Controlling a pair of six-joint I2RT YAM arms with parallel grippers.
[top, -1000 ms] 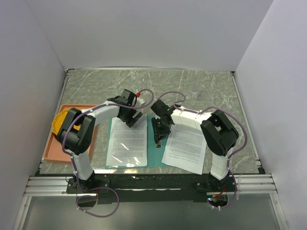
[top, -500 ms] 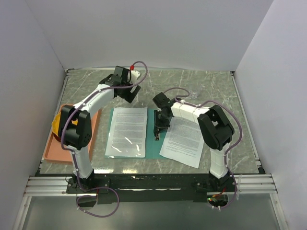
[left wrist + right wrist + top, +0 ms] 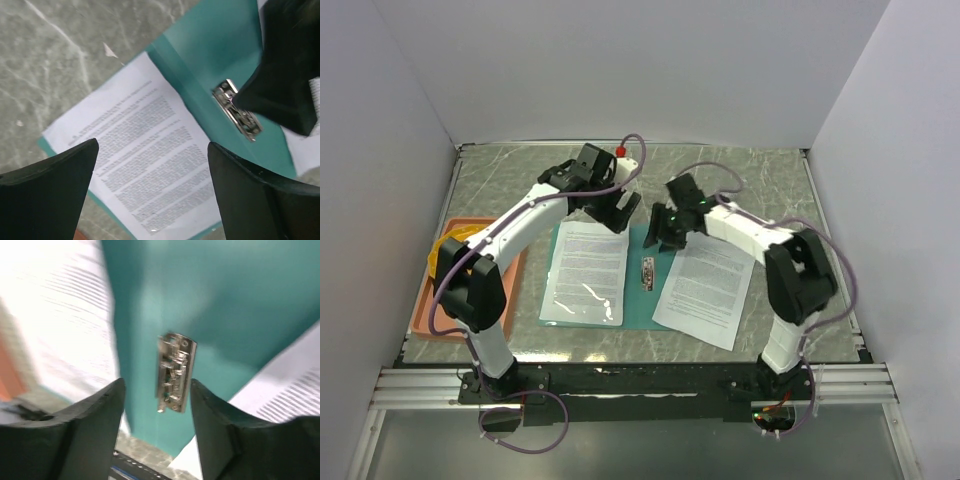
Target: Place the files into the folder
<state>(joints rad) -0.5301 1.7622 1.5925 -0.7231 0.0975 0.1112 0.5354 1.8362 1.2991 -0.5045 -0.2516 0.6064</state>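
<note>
Marbled grey tabletop (image 3: 760, 180) was largely covered at its middle by the open teal folder (image 3: 638, 305), much of whose glossy surface was hidden under the files. One printed white sheet (image 3: 585, 272) lay on its left leaf; another (image 3: 705, 290) overhung its right edge onto the stone. Both grippers hovered above the folder's far edge: left gripper (image 3: 617, 212) with jaws wide apart and empty, right gripper (image 3: 665, 232) with jaws parted, holding nothing. The small metal clip (image 3: 647, 272) sat at the spine, blurred in the right wrist view.
</note>
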